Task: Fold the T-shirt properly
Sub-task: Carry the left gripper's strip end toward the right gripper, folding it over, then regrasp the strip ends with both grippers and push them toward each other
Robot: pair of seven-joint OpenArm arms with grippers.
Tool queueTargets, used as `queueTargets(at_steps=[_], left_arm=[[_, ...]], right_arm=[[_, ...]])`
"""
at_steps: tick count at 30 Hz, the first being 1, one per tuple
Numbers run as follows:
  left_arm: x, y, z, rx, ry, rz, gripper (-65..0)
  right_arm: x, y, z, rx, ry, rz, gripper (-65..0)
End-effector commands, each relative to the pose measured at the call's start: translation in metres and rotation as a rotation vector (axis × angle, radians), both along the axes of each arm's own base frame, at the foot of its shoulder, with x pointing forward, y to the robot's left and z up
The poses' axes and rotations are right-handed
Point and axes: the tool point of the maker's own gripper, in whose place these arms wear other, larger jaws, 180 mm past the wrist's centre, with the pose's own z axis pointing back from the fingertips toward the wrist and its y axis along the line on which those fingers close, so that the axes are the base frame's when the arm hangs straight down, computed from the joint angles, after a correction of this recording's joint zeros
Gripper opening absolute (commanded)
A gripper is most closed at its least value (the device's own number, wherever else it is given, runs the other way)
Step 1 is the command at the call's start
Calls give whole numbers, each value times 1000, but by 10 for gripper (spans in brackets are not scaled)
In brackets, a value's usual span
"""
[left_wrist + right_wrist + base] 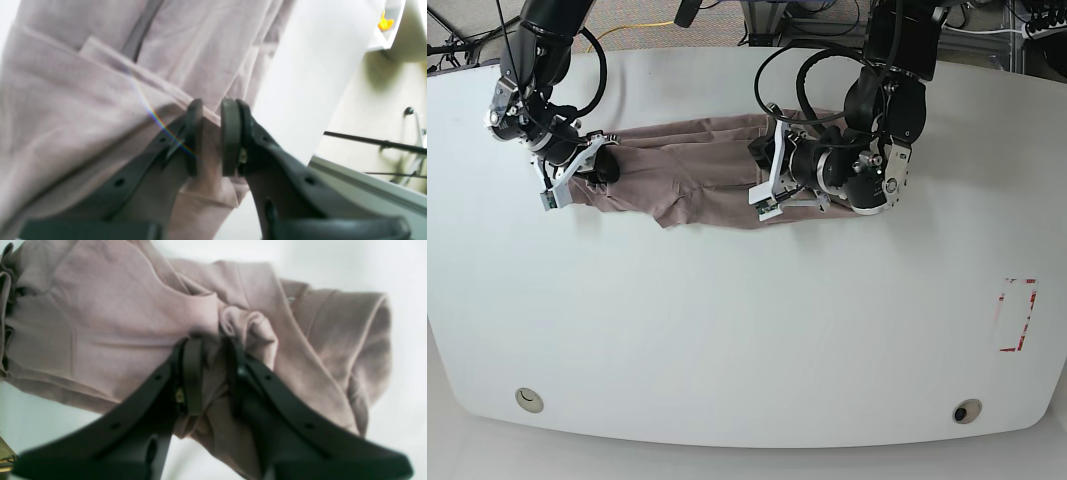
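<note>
On white tabletop [727,330], with left pincer [211,136] and right pincer [213,376] each clamped on T-shirt [687,175] between them, lift evenly, keeping cloth taut.

The T-shirt [692,175] is plain dusty mauve, unprinted. The table [727,330] is white, with a red-outlined rectangle [1017,315]. Both arms are black. A yellow cable [632,30] lies behind.
</note>
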Motion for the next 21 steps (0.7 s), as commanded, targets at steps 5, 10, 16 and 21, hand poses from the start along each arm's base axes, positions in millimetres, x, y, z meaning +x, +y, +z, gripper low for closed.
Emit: queueTargets(at_steps=[5, 10, 16, 21], left_arm=[[41, 21, 40, -41, -147, 100, -561], [66, 78, 37, 34, -191, 272, -561], [54, 119, 13, 156, -185, 332, -561], [29, 133, -9, 189, -128, 332, -562]], right_arm=[[9, -4, 12, -3, -43, -2, -526], [9, -3, 12, -2, -45, -2, -526], [21, -3, 33, -39, -93, 20, -514], [34, -4, 58, -105, -121, 54, -304]])
